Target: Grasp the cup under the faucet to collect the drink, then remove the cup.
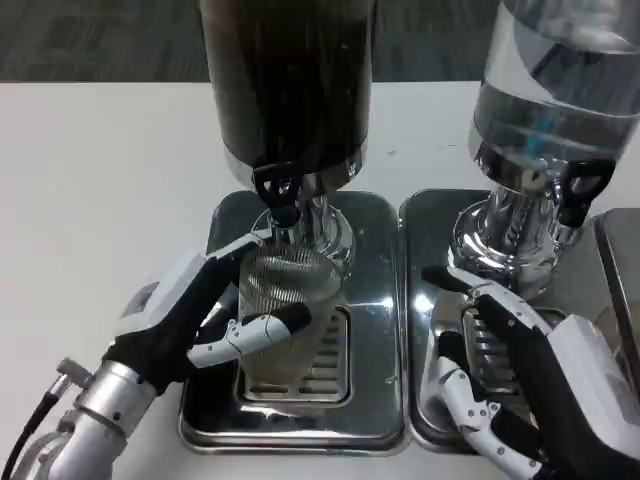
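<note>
White desk point(90, 190) runs under everything you see, with dark carpet beyond its far edge. Biggest on it is the dark dispenser point(288, 80), a tall cylinder of brown drink standing at the far end of the left drip tray point(375, 330), a polished steel tray with a slotted grate sunk into it. Beside it, toward the desk's right edge, stands the clear dispenser point(555, 80) on its chrome pedestal, at the far end of the right drip tray point(425, 300); the two trays lie just beside each other.

Your left hand point(205, 310) reaches in from the desk's near left corner and is wrapped around the cup point(288, 310), thumb on its near side and fingers behind its far left, so it is grasping the cup. Your right hand point(510, 380) lies over the right drip tray's grate near the desk's near right corner, fingers spread and released, holding nothing.

That cup is a ribbed clear glass, upright over the grate of the left tray, directly beneath the black faucet point(277, 192) of the dark dispenser. A second black faucet point(582, 185) juts from the clear dispenser.
</note>
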